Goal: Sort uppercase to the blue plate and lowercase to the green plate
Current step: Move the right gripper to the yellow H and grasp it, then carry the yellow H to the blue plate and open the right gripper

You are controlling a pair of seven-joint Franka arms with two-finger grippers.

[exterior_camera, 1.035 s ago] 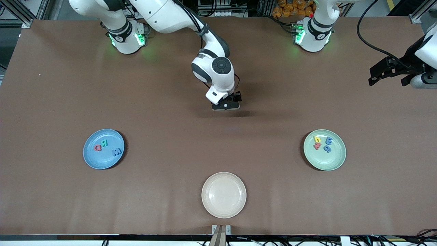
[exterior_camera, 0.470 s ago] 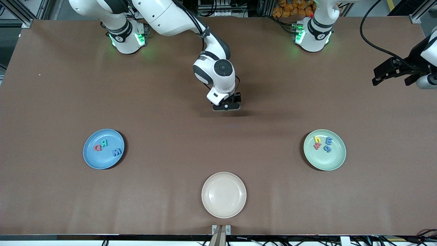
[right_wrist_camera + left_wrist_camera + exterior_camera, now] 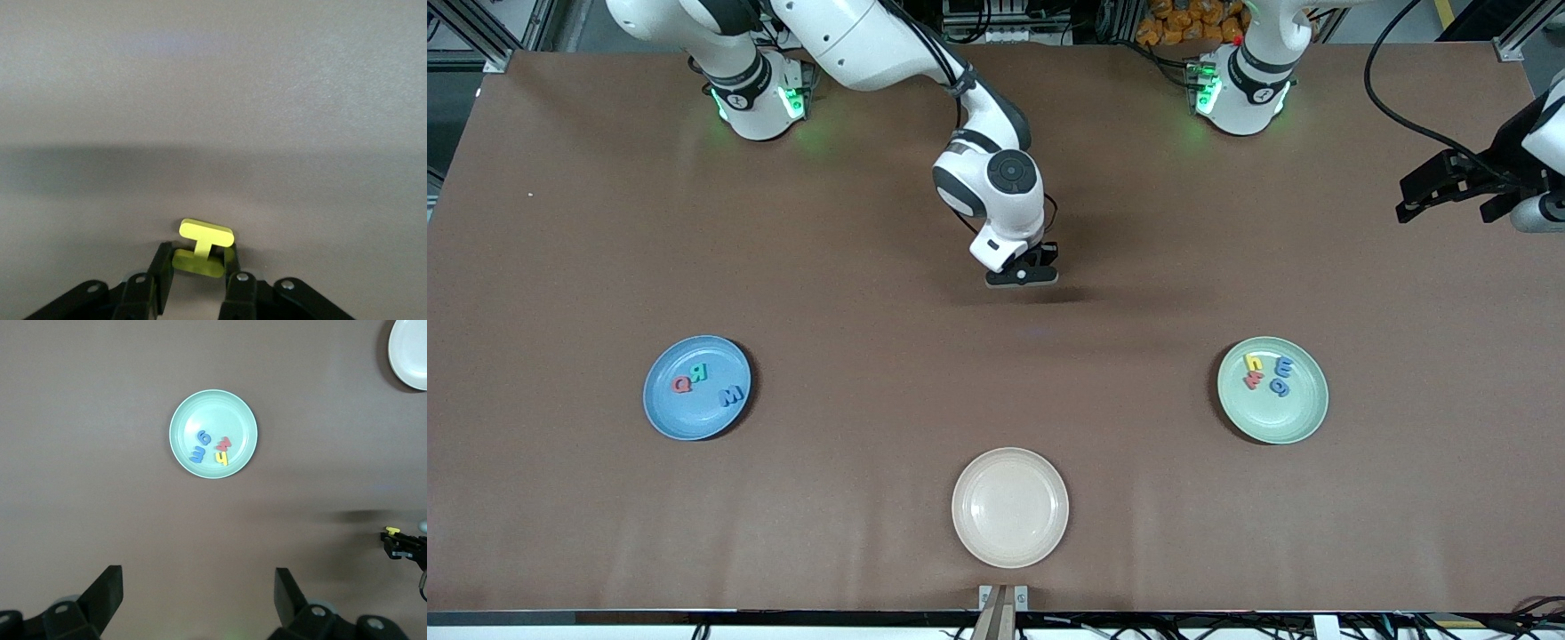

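Change: my right gripper point(image 3: 198, 272) has just narrowed onto the flat yellow foam capital H point(image 3: 203, 247) between my fingers.
Left gripper point(image 3: 198, 597): spread wide, empty, waiting.
Meaning: last capital caught; round light-blue plate point(image 3: 660, 418) comes next, I judge.

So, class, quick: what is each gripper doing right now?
Left gripper: open, empty, waiting high over the table.
Right gripper: shut on the yellow H, at mid-table.

yellow H point(image 3: 203, 248) lower bar partly hidden between right claw point(image 3: 198, 280) fingers, unseen in front view, left claw point(image 3: 198, 600) cropped
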